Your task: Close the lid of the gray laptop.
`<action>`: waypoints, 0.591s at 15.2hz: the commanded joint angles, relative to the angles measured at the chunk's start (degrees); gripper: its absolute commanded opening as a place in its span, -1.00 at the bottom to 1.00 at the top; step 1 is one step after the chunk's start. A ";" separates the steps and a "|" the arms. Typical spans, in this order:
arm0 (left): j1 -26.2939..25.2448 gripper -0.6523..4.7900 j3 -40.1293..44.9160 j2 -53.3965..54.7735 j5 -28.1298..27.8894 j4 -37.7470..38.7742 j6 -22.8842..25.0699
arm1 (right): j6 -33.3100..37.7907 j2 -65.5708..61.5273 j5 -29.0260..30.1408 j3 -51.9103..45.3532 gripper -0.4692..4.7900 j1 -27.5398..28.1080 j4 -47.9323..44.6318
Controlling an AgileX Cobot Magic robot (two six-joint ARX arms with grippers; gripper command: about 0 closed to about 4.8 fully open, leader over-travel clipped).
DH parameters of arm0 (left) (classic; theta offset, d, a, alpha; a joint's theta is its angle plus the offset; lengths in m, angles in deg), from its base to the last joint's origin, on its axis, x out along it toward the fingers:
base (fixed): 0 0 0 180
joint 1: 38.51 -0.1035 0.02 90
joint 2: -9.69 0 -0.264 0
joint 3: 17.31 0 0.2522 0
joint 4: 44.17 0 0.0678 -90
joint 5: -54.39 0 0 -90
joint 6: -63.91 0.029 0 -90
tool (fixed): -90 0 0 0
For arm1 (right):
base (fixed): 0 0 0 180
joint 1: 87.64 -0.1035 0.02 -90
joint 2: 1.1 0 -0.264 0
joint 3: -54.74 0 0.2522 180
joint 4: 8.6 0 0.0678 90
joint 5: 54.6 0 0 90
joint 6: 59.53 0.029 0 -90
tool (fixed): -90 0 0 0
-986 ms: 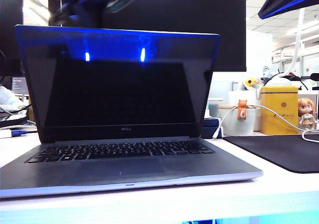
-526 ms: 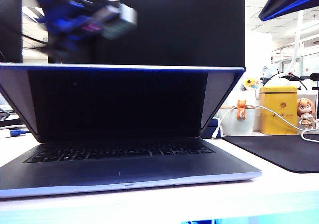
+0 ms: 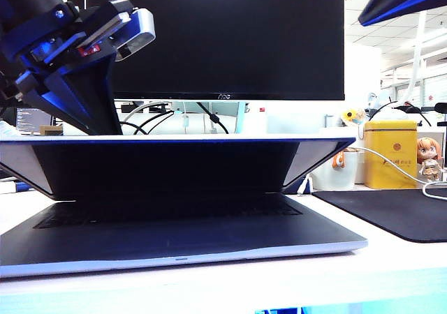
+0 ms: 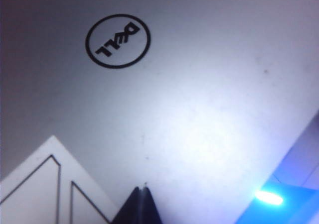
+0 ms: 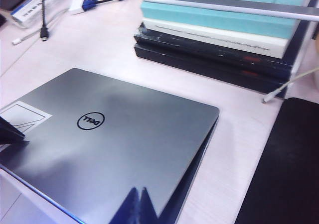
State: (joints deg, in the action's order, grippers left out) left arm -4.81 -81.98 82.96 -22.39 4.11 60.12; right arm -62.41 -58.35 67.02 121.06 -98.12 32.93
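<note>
Pressed-together fingertips of the left gripper point(image 4: 142, 204) are set on the lid point(image 3: 174, 140) of the gray laptop point(image 3: 181, 241), lowered partway, while the right gripper point(image 5: 135, 206), likewise pressed together, is held above it.

A round "DELL" logo point(image 4: 117, 41) is printed in black on the silver-gray outside of the lid point(image 4: 209, 109), and it is also seen in the right wrist view. Small letters reading "AOC" are carried on the lower bezel of the black monitor point(image 3: 222, 96). The print on the yellow tin point(image 3: 390, 153) cannot be read.
</note>
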 commanded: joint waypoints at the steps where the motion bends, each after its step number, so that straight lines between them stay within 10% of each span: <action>1: 0.09 -0.78 3.30 -0.04 0.68 -2.34 -2.40 | -0.15 0.17 0.46 0.13 -0.84 -0.04 -0.94; 5: 2.21 -0.78 6.40 -1.20 -3.87 -3.17 -2.64 | -0.15 0.17 0.46 0.13 -0.84 -0.04 -0.94; 9: 6.58 -0.78 6.43 -15.34 -21.77 -12.24 0.92 | -0.17 0.87 -0.22 0.13 -0.84 0.00 -1.49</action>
State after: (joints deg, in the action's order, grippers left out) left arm 1.90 -75.40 70.72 -40.38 -5.44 59.39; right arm -62.41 -58.18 66.99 121.06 -98.10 32.91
